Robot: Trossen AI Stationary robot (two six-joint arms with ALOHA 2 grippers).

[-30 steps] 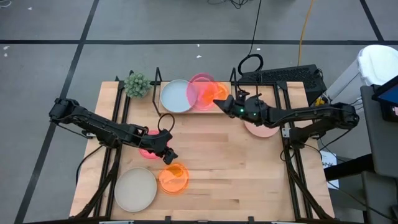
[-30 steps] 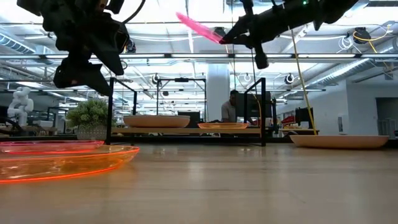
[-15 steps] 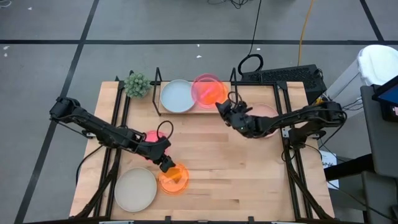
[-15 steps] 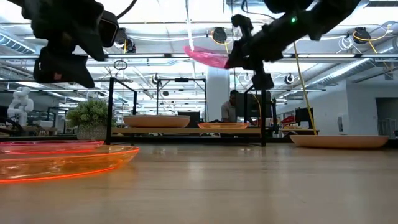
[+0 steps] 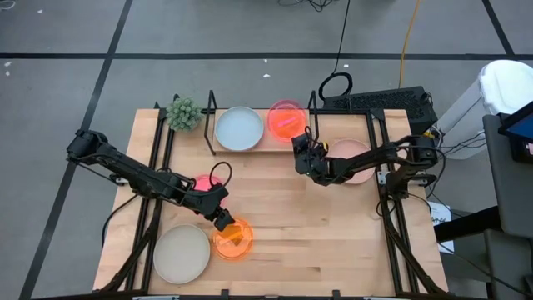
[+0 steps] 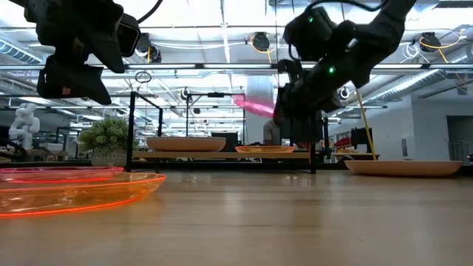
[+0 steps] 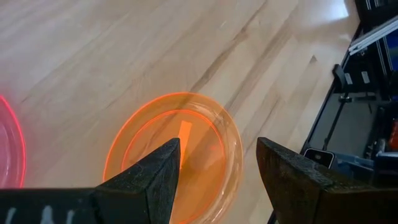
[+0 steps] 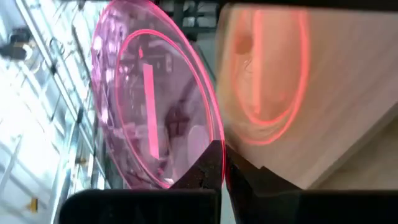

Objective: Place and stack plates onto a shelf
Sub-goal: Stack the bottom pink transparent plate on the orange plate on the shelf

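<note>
Two plates already sit on the shelf (image 5: 258,148): a light blue plate (image 5: 238,129) and an orange plate (image 6: 264,149). Just above the orange one, the right gripper (image 5: 301,143) pinches a neon pink plate (image 5: 286,122) by its rim. Left gripper (image 5: 225,222), fingers spread, hovers over another orange plate (image 7: 174,149); three more wait on the table.

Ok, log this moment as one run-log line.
right tool: shut on neon pink plate, above shelf | left tool: open over orange plate | shelf holds light blue plate
</note>
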